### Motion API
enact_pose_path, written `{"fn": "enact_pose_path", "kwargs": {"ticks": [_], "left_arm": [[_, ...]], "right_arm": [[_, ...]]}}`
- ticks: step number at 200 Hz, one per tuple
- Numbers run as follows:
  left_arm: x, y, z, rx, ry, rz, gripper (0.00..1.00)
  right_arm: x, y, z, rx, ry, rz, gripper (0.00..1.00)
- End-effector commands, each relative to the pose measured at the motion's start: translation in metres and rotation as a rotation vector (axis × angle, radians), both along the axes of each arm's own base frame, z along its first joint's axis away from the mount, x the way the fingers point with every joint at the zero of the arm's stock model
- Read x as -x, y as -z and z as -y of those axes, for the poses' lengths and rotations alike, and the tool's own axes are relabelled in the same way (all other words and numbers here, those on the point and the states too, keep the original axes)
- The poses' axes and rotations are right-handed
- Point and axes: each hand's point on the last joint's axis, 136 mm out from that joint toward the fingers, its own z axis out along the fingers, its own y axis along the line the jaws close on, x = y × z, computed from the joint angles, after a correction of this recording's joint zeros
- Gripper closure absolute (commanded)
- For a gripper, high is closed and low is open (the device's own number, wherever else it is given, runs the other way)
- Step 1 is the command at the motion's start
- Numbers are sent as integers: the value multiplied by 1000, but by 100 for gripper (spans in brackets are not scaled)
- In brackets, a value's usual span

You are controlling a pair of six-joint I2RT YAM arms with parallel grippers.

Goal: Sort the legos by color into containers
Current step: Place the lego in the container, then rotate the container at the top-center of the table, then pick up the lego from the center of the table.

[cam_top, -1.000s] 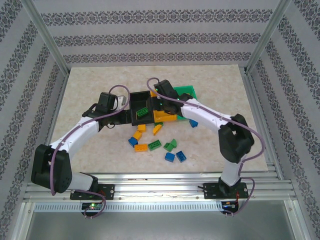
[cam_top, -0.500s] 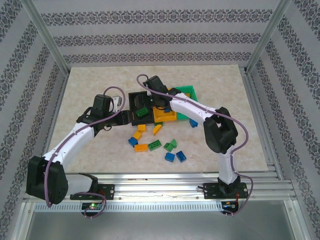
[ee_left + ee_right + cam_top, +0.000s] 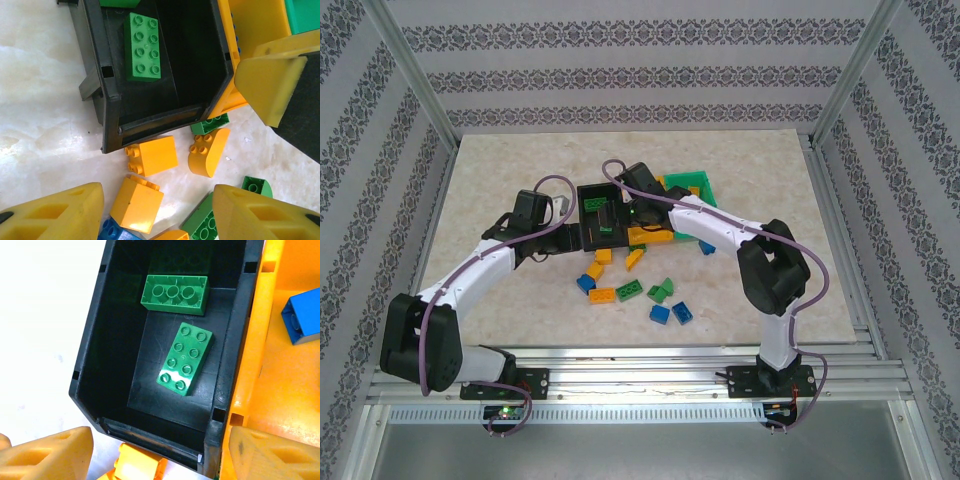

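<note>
Two green legos (image 3: 184, 359) lie in the black bin (image 3: 92, 365), one studs up, the other turned over by the far wall. This bin stands at the middle of the table (image 3: 500, 170), touching the orange-yellow bin (image 3: 272, 390) on its right, which holds a blue brick (image 3: 302, 322). The green bin (image 3: 692, 184) sits to the right of that. The right gripper (image 3: 160, 440) hangs over the black bin, jaws spread with nothing between them, so a drop-off looks finished. The left gripper (image 3: 157, 195) hovers at the black bin's left wall, jaws likewise released and empty, to the left of an orange square brick (image 3: 152, 155) and a rounded orange brick (image 3: 209, 152) just in front of the bin. Roughly ten loose legos (image 3: 628, 290) in all are scattered between the bins and the table's near edge. Next comes another pick. The left arm seems best placed: descend, centre the fingers on one orange brick without nudging its neighbours, close, then carry it to the orange-yellow bin
</note>
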Motion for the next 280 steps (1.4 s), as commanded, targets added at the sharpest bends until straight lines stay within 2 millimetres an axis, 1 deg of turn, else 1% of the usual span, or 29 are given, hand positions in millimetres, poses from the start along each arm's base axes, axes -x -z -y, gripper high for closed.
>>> {"fn": "enact_pose_path", "kwargs": {"ticks": [1, 18, 30, 50, 69, 82, 103, 123, 132, 147, 162, 188, 202, 224, 244, 280], "left_arm": [[-4, -6, -2, 26, -10, 28, 41], [-6, 1, 0, 30, -4, 11, 42], [-11, 6, 5, 44, 6, -4, 43], [-26, 14, 12, 64, 21, -19, 43], [-41, 21, 19, 72, 40, -36, 44], [-53, 25, 22, 68, 50, -36, 44], [-74, 31, 26, 54, 55, -39, 45], [-94, 36, 29, 51, 60, -43, 45], [-101, 36, 32, 55, 64, -50, 45], [-107, 34, 33, 65, 67, -60, 46], [-107, 27, 32, 65, 64, -44, 45], [-99, 14, 26, 46, 56, -30, 45], [-94, 3, 21, 39, 51, -16, 44], [-86, -18, 12, 16, 43, 15, 43], [-78, -33, 3, 4, 37, 28, 42], [-60, -46, -7, 13, 51, 10, 41]], "right_arm": [[11, -2, 9, -10, 8, -9, 31], [23, 7, 24, -5, 28, -34, 36], [33, 16, 37, 6, 45, -52, 37], [46, 28, 57, 23, 85, -77, 37], [52, 41, 70, 18, 116, -110, 37], [54, 47, 73, 17, 124, -128, 37], [53, 56, 71, 26, 116, -144, 36], [52, 65, 70, 50, 103, -161, 32], [51, 69, 70, 61, 99, -165, 31], [48, 71, 68, 71, 95, -161, 31], [42, 71, 65, 79, 88, -157, 31], [32, 72, 55, 89, 73, -155, 28], [28, 74, 49, 92, 60, -159, 27], [27, 80, 40, 112, 35, -173, 26], [28, 88, 40, 157, 22, -183, 27], [35, 101, 46, 245, -7, -205, 28]]}}
